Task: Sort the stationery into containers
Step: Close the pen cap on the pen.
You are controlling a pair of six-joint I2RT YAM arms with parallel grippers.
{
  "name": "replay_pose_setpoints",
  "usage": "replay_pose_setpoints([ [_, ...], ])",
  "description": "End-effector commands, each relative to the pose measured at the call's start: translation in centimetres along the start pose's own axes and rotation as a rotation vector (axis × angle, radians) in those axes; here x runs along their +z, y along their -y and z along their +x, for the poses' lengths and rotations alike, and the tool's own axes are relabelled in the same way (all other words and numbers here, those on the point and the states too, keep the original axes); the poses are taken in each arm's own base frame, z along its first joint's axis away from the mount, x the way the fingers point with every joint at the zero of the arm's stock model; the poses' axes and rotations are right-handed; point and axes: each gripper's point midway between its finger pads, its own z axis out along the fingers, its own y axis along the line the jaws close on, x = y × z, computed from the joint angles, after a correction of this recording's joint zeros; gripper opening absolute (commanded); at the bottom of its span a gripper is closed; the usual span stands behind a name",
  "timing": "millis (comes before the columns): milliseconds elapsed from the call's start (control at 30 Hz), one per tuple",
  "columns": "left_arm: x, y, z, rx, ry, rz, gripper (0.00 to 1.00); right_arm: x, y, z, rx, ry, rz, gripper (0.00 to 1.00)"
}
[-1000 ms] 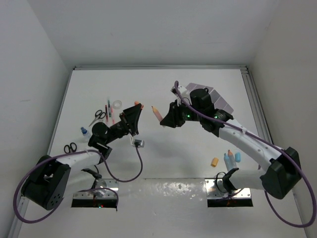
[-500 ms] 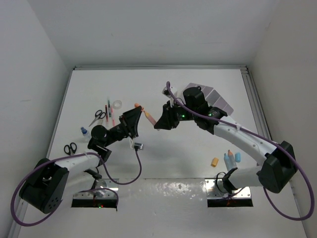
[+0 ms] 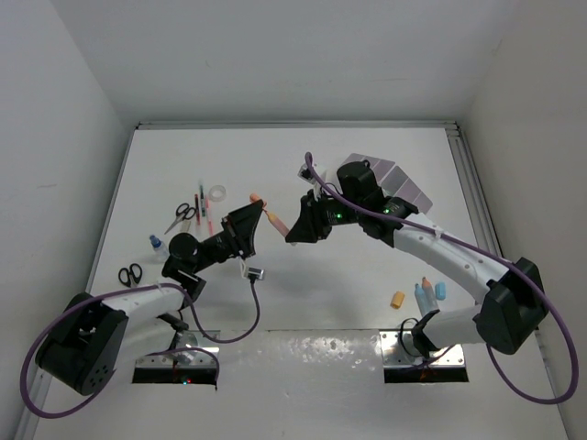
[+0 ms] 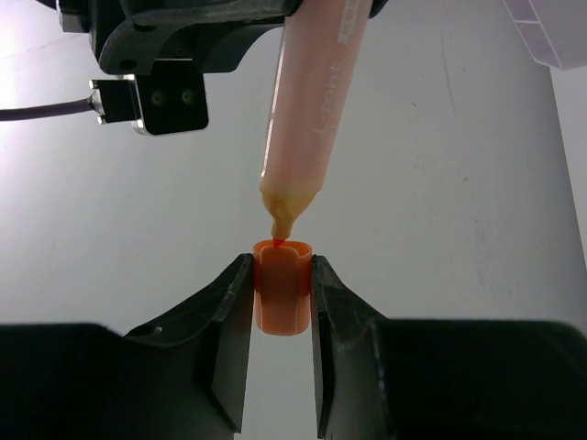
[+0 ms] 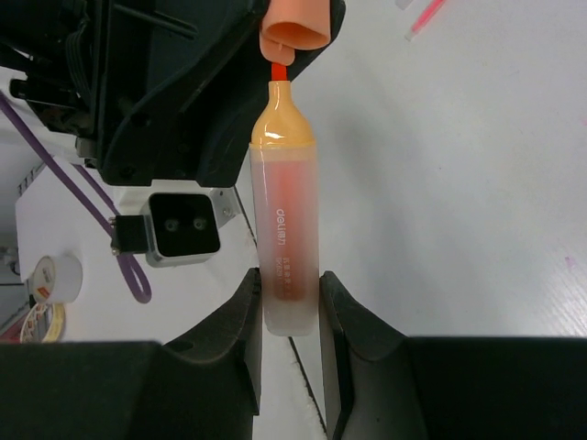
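Note:
My left gripper [image 4: 281,275] is shut on a small orange cap [image 4: 281,289], its open mouth facing the right arm. My right gripper [image 5: 289,293] is shut on the lower end of an orange highlighter [image 5: 284,238]. The highlighter's red tip sits right at the cap's mouth [image 5: 295,20]. In the top view the two grippers meet in mid-air over the table's middle, cap [image 3: 256,198] on the left, highlighter [image 3: 275,218] on the right. The white, lilac-lined organiser [image 3: 396,180] stands behind the right arm, partly hidden by it.
At the left lie grey scissors [image 3: 181,214], a tape ring [image 3: 217,192], thin red pens [image 3: 203,209], a blue-capped bottle [image 3: 156,243] and black-handled scissors [image 3: 129,273]. Near the right base lie a small orange piece [image 3: 397,299], uncapped highlighters and a loose blue cap [image 3: 428,293].
My right arm has carried the highlighter left and toward the left gripper. Its tip, apart from the cap a second ago, now reaches the cap's mouth.

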Motion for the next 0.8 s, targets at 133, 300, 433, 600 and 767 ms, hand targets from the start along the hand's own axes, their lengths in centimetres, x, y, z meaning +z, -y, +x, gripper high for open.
replay_pose_setpoints([
  [133, -0.4, 0.0, -2.2, 0.061, 0.081, -0.003, 0.0, -0.5, -1.4, -2.3, -0.062, 0.074, -0.049, 0.0],
  [300, -0.5, 0.0, -2.3, 0.057, 0.081, -0.001, 0.0, -0.8, -1.5, -2.4, -0.065, 0.087, -0.048, 0.0],
  [433, -0.4, -0.1, -2.2, 0.06, 0.072, -0.004, 0.0, -0.6, -1.3, -2.3, -0.063, 0.082, -0.045, 0.0],
  [600, -0.4, -0.6, -1.1, 0.027, 0.026, -0.012, 0.0, -0.6, -1.0, -1.2, -0.048, 0.059, -0.034, 0.0],
  [767, -0.3, -0.8, -0.5, 0.018, 0.0, -0.016, 0.0, -0.9, -1.0, -0.5, -0.038, 0.05, -0.032, 0.0],
])
